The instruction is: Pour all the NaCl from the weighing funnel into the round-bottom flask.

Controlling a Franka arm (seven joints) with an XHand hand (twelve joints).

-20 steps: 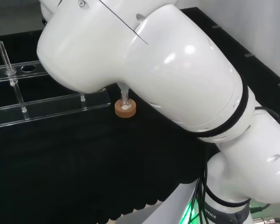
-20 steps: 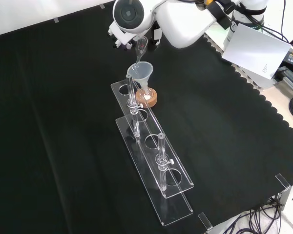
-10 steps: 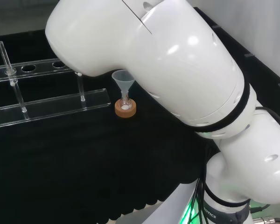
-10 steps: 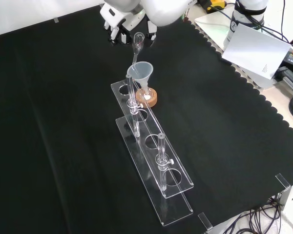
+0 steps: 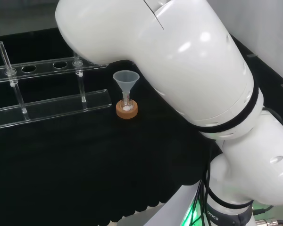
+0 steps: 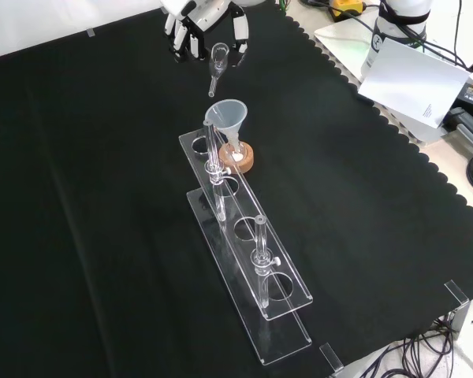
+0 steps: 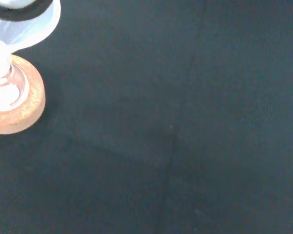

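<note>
Hand lifts the weighing funnel away from the flask's funnel, towards the bench's far edge.

Over the last second the hand (image 6: 206,22), fingers curled round the weighing funnel (image 6: 217,64), has drawn up and back from the plastic funnel (image 6: 228,120) sitting in the round-bottom flask (image 6: 236,156) on its cork ring (image 6: 245,161), beside the clear tube rack (image 6: 248,260) mid-bench. White powder shows in the flask's bottom, so I judge the pour done or nearly so. Whether any NaCl remains in the weighing funnel I cannot tell; the glass is too clear and small. The arm's white link (image 5: 170,61) blocks the hand from behind.
</note>
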